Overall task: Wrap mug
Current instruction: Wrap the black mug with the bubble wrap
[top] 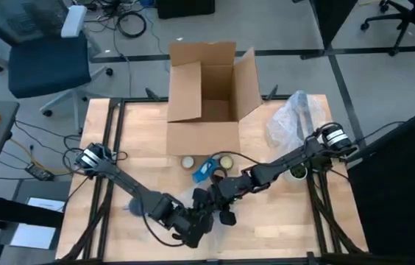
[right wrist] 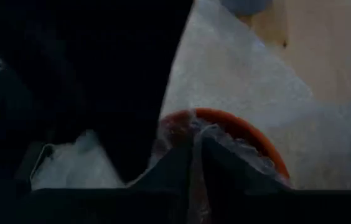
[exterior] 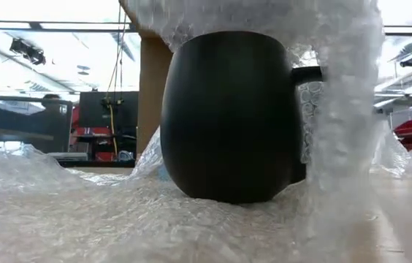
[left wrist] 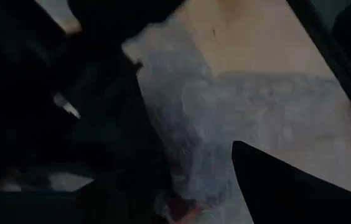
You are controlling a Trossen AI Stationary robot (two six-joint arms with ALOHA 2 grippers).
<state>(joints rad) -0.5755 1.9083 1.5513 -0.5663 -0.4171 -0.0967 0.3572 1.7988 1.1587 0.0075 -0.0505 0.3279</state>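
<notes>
Low view: bubble wrap (exterior: 82, 212) is spread across the near foreground, and the mug (exterior: 228, 117) is seen standing upright on it, a fold of the wrap draped over its top and down one side. The mug's long axis is vertical, and its handle (exterior: 304, 80) points sideways, toward the draped fold.

The mug is judged to be stiff, fairly heavy and breakable, with a smooth glazed wall likely to slip; the wrap is soft, light and springy, and is best taken at a free edge, while the mug is best steadied by its body or handle.

From above, the mug is hidden at the near middle of the table (top: 104, 147), where both arms meet. The right claw (right wrist: 195, 155) is clenched on a pinch of wrap. The left claw (top: 193, 228) lies just beside it, but whether it is released or clenched cannot be told.

Farther off, an open cardboard box (top: 206, 88) stands at the table's far edge.
</notes>
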